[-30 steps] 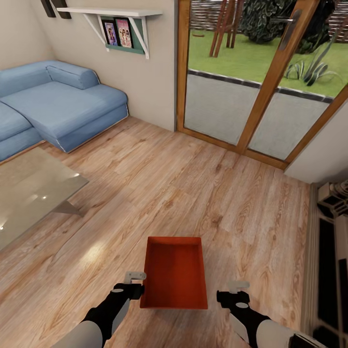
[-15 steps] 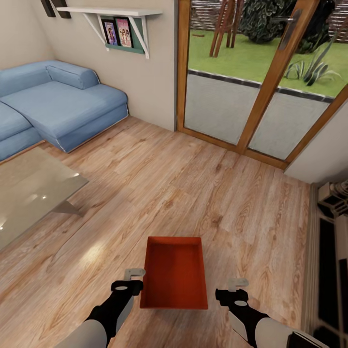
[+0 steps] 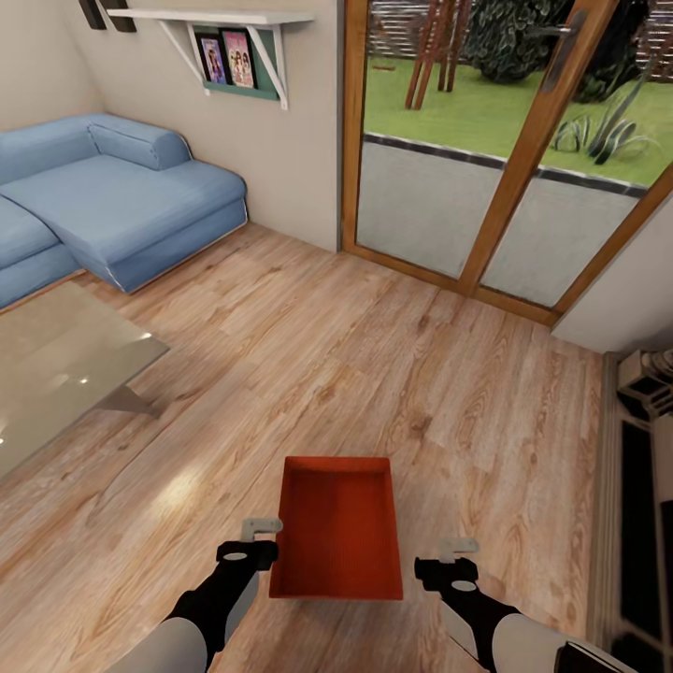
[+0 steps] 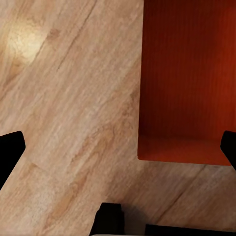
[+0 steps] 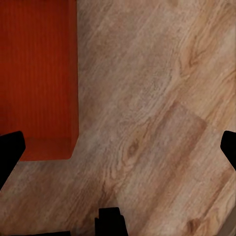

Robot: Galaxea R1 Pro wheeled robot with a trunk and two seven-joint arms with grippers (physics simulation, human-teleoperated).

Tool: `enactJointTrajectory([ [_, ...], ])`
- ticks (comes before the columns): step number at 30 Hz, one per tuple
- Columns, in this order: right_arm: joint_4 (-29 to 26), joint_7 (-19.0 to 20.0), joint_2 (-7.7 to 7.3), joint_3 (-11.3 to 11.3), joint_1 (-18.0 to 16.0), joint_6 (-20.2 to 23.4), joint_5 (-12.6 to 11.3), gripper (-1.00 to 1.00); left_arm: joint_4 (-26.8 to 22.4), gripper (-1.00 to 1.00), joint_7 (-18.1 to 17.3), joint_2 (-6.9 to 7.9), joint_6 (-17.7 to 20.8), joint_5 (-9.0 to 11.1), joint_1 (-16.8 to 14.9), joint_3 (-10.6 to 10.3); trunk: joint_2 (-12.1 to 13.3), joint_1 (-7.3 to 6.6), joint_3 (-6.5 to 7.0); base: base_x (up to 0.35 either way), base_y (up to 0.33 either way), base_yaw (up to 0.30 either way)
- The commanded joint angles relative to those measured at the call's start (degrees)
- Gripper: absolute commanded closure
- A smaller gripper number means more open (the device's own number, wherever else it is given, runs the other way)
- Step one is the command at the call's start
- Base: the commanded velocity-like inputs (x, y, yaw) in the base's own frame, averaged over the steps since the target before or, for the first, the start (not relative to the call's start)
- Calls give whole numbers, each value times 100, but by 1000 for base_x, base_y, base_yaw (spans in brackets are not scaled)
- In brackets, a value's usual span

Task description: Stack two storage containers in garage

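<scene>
Your orange-red storage container (image 3: pixel 336 533) sits on the light wood plank floor (image 3: pixel 327 365) of the living room, between both arms and well short of the wood-framed glass doors (image 3: pixel 505 150). Your left gripper (image 3: pixel 250 542) hangs just beside its left wall and your right gripper (image 3: pixel 451 558) near its right wall. Both have their fingers spread wide, holding nothing.
</scene>
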Motion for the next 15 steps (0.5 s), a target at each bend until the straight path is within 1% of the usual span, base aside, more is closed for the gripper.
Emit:
enactJointTrajectory([
  [1,-51,-21,-2,56,-2,-11,-49,-100,-16,-100,11,-6,39,-41,0,8,-44,23,-22,0,0,0],
  [4,-161,-20,-8,72,-2,17,-44,-100,-22,-100,10,-11,39,-41,0,4,-164,89,-76,0,0,0],
  [15,-178,-29,-8,80,-2,20,-41,-100,-23,-100,10,-11,39,-41,0,3,-606,330,-273,0,0,0],
])
